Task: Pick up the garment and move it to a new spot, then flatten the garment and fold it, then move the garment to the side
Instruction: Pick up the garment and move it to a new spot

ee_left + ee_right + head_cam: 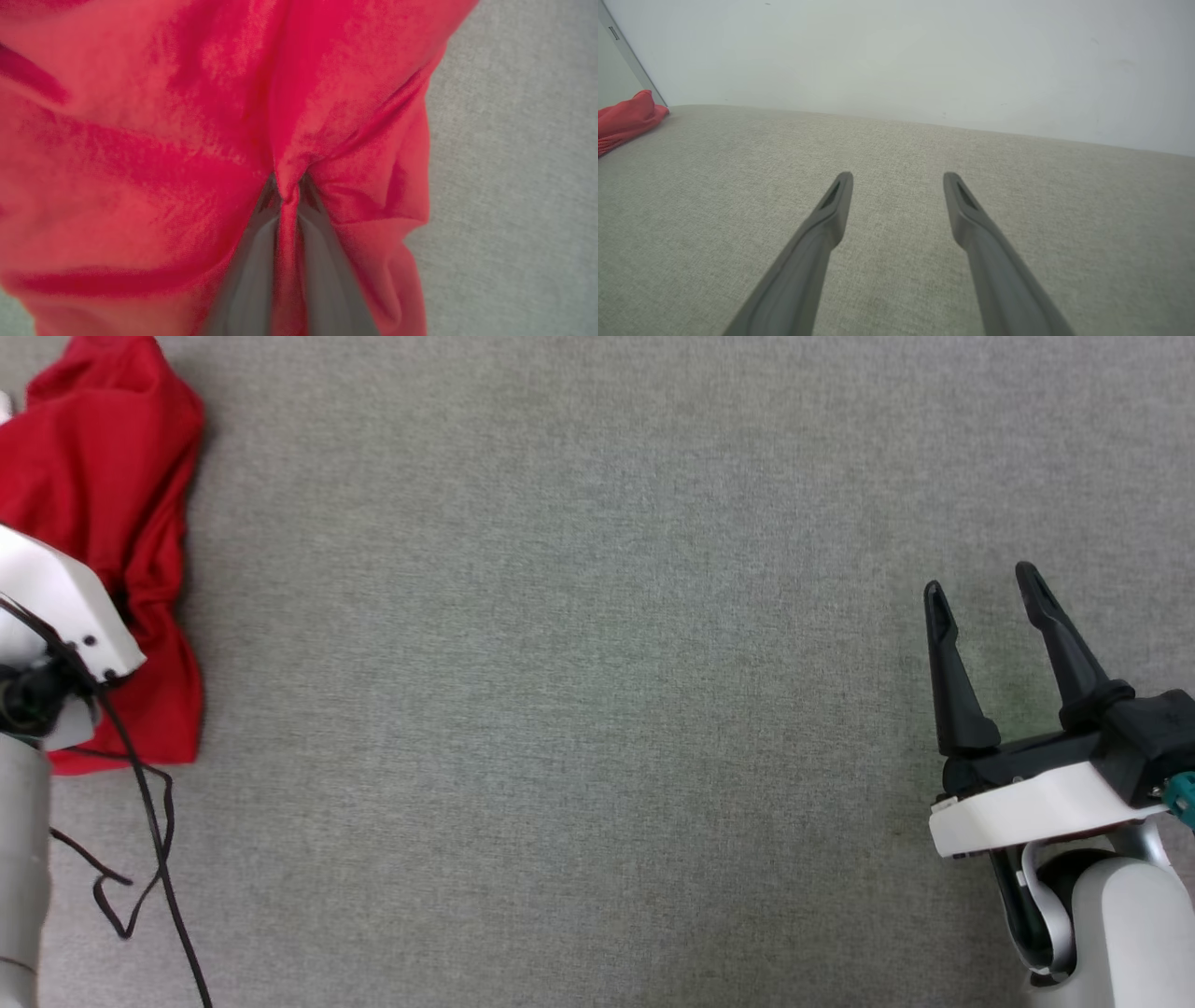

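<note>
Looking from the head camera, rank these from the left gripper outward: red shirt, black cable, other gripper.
1. Red shirt: pinched between the fingers of the left gripper, at the left edge.
2. Black cable: dangling beside that arm, lower left.
3. Right gripper: open, far across on the right.

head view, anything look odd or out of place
The red fabric garment lies crumpled at the far left of the grey cloth surface, a fold pinched between the fingers of the left gripper. A loose black cable trails from the left arm across the surface. Nothing looks damaged.
</note>
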